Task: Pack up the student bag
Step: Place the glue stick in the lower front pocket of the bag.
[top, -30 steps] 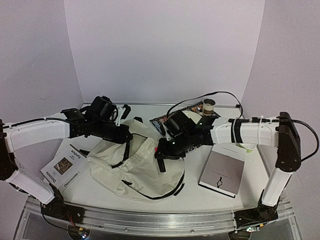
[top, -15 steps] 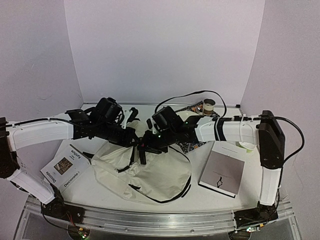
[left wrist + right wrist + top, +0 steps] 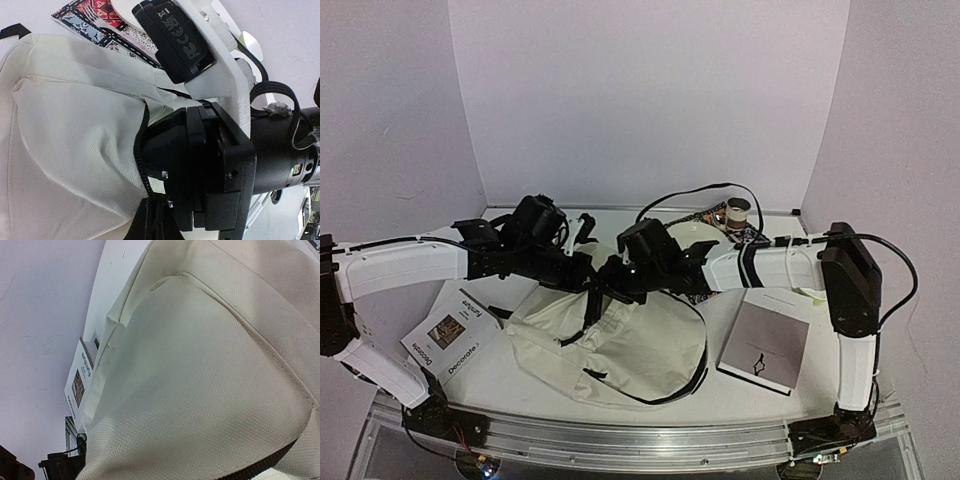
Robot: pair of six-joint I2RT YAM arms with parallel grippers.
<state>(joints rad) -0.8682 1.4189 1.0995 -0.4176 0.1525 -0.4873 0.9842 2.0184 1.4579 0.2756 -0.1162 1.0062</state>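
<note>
I judge packing barely begun: grey book (image 3: 765, 345) right, white brochure (image 3: 448, 335) left lie outside the cream fabric backpack (image 3: 630, 345); left claw (image 3: 586, 280) pressed together, right claw (image 3: 612, 284) I can't tell.

Pale lilac walls (image 3: 640, 90) enclose a white table (image 3: 500, 392).

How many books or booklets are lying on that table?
2. A grey book lies right of the cream bag; a white booklet lies left of it. Others may hide under the bag.

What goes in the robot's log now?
left jaws: shut, at student bag zipper edge | right jaws: unclear, same edge | grey book: outside bag
</note>
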